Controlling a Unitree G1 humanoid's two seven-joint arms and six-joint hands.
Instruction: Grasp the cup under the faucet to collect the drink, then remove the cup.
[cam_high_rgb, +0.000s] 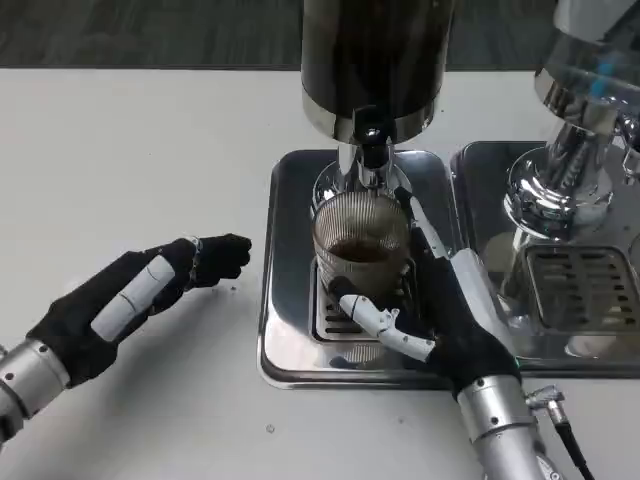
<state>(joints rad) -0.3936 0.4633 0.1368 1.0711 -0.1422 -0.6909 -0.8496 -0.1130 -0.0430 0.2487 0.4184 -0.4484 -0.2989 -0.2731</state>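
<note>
White tabletop (130, 180); right hand (440, 320) open around cup (362, 250) under faucet (370, 150); left hand (140, 290) hovers, fingers loosely together, empty; dispenser top cut off.

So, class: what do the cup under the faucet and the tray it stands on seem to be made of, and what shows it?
Cup: looks like clear glass or plastic with fine vertical ribs; the dark drink shows through its wall.
Tray: apparently polished metal, likely stainless steel, judging by its grey mirror-like sheen and reflections.
Faucet: shiny chromed metal with a black tip.
The right hand is open around the cup.
</note>
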